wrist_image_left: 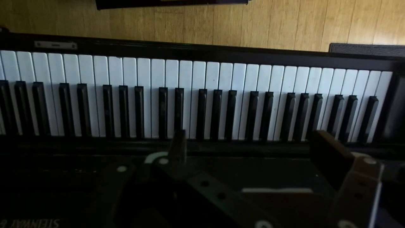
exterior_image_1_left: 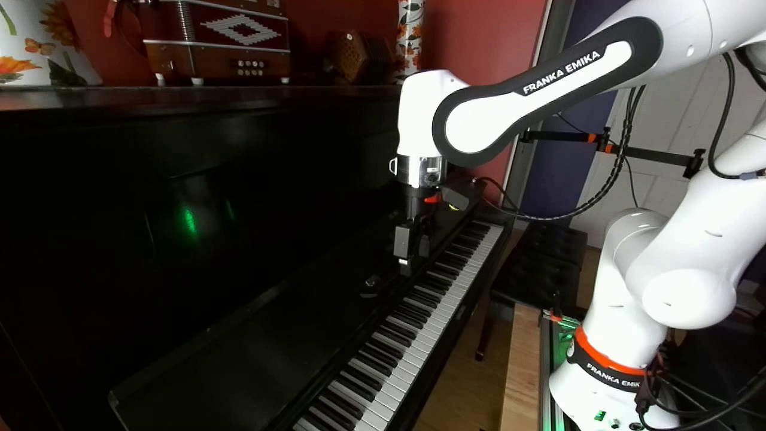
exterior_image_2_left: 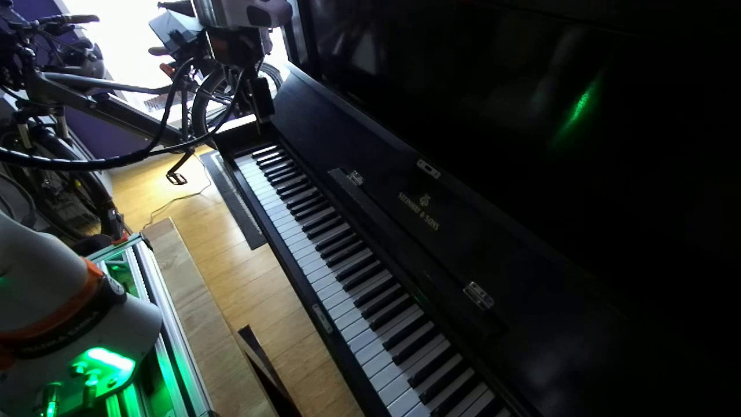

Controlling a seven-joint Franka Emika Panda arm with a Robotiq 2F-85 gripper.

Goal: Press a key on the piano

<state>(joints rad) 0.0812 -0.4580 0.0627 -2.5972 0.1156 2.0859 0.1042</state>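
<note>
The glossy black piano shows in both exterior views, with its fallboard open. Its long row of white and black keys also shows in the other frames: the exterior view and the wrist view. My gripper points down, empty, with its fingers spread wide. In the wrist view the gripper has its fingertips overlapping the rear ends of the keys, near the fallboard. The gripper is dark in the exterior view, near the keyboard's far end. I see no clear contact with a key.
An accordion, a concertina and a flowered object stand on the piano top. A black padded bench stands beyond the keyboard. A bicycle stands near the bright window. A cable hangs from the arm.
</note>
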